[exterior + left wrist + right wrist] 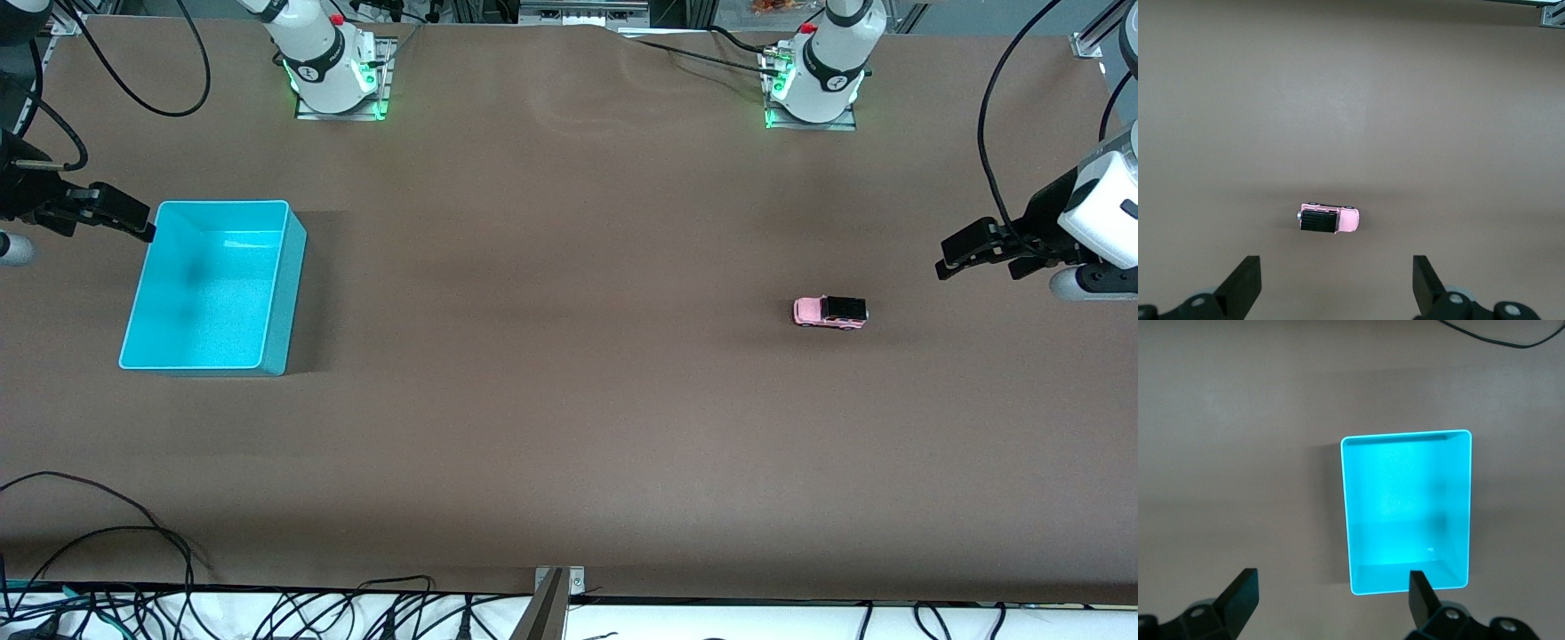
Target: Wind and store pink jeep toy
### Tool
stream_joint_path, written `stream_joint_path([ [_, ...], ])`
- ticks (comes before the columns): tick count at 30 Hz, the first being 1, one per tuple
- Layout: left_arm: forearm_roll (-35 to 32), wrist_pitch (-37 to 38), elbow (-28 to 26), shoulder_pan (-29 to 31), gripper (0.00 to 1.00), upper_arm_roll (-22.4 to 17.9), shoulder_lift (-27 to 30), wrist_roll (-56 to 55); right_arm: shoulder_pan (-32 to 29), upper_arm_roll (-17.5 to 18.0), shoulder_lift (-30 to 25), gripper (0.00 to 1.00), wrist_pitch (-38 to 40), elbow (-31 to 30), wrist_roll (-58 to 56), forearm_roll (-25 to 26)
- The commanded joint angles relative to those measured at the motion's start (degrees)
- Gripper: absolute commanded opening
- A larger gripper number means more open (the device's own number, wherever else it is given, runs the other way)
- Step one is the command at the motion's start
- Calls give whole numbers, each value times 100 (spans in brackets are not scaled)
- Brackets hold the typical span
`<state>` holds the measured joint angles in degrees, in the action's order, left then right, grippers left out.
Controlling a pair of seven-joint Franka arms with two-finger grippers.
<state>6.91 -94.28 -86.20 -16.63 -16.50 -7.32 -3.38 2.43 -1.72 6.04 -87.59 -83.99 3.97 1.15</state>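
The pink jeep toy (829,312) (1329,219), light pink with a black roof, stands on its wheels on the brown table toward the left arm's end. My left gripper (953,256) (1337,287) hovers open above the table beside the jeep, nothing between its fingers. The teal bin (210,286) (1406,511) sits empty toward the right arm's end. My right gripper (133,220) (1331,603) hangs open just outside the bin's end wall, one finger (1421,595) showing over the bin's rim, holding nothing.
Brown table surface (551,356) stretches between the jeep and the bin. Both arm bases (333,62) (822,71) stand along the edge farthest from the front camera. Loose black cables (133,551) lie at the nearest edge.
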Motion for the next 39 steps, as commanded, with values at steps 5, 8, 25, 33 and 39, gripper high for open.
stream_joint_path([
  [5, 83, 68, 60, -7, 100, -29, -24, 101, -6, -21, 2, 100, 58, 120, -72, 113],
  [8, 83, 68, 60, -7, 100, -29, -24, 101, -6, -30, 2, 100, 67, 120, -72, 105],
  [25, 91, 68, 60, -7, 100, -29, -24, 101, -6, -144, -15, 100, 93, 120, -72, 61],
  [33, 83, 68, 60, -7, 100, -20, -24, 109, -6, -162, -15, 100, 93, 120, -81, 61],
  [39, 83, 68, 60, -7, 100, -20, -24, 109, -6, -171, -15, 100, 93, 120, -81, 69],
])
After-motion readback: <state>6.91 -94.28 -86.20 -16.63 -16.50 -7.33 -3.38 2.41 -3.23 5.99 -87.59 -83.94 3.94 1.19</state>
